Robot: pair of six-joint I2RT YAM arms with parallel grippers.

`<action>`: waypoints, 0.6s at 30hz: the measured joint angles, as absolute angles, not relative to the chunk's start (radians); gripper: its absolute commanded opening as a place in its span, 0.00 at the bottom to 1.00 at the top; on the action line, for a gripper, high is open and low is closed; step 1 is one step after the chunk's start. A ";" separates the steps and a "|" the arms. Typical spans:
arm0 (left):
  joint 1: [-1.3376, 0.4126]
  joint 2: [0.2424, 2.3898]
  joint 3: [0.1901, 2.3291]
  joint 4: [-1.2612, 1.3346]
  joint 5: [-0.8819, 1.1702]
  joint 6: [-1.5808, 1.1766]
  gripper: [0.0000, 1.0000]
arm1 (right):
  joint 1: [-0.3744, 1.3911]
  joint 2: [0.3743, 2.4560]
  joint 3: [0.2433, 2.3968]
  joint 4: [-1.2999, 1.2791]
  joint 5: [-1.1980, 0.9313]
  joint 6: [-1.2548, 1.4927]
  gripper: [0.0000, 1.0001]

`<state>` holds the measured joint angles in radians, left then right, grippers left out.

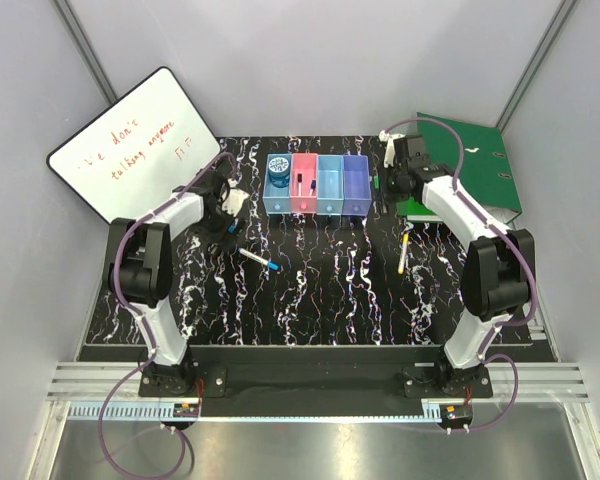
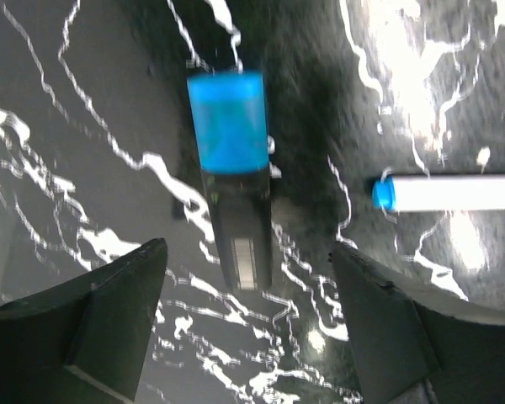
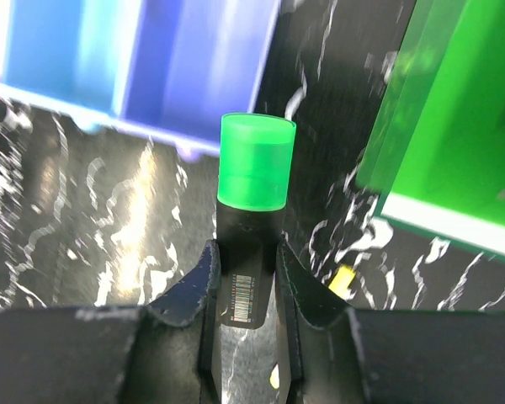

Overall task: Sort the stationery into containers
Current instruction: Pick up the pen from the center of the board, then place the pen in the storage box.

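Observation:
The four joined bins [image 1: 329,211] stand at the table's back middle. A blue roll [image 1: 277,168] lies in the blue bin and two markers [image 1: 300,183] in the pink one. My left gripper [image 1: 225,208] is open and low over the table. In the left wrist view a black marker with a blue cap [image 2: 231,168] lies just ahead of the open gripper [image 2: 248,261]. A white marker with a blue end [image 2: 446,192] lies to its right. My right gripper [image 1: 386,180] is shut on a black marker with a green cap [image 3: 254,164], held right of the bins [image 3: 151,59].
A white blue-capped marker [image 1: 260,261] and a yellow-tipped pen [image 1: 404,250] lie on the black marbled table. Green ring binders [image 1: 470,165] are stacked at the back right, close to my right gripper. A whiteboard [image 1: 130,145] leans at the back left.

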<state>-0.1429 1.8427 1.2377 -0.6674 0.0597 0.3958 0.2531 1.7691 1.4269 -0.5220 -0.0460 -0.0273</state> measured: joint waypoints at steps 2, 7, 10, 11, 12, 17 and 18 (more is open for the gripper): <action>-0.142 1.866 1.251 -0.659 0.065 0.399 0.71 | 0.253 1.769 1.470 -0.521 -0.046 -0.030 0.00; -0.143 1.895 1.266 -0.656 0.084 0.404 0.51 | 0.253 1.799 1.627 -0.519 -0.047 -0.031 0.00; -0.143 1.901 1.270 -0.659 0.101 0.404 0.42 | 0.254 1.842 1.731 -0.512 -0.047 -0.033 0.00; -0.143 1.901 1.271 -0.659 0.104 0.402 0.41 | 0.255 1.856 1.753 -0.509 -0.047 -0.034 0.00; -0.143 1.902 1.272 -0.659 0.106 0.402 0.35 | 0.257 1.873 1.777 -0.507 -0.047 -0.035 0.00; -0.143 1.905 1.276 -0.656 0.109 0.396 0.18 | 0.285 1.963 1.833 -0.494 -0.046 -0.045 0.00; -0.143 1.905 1.276 -0.656 0.110 0.400 0.09 | 0.293 1.982 1.838 -0.494 -0.047 -0.047 0.00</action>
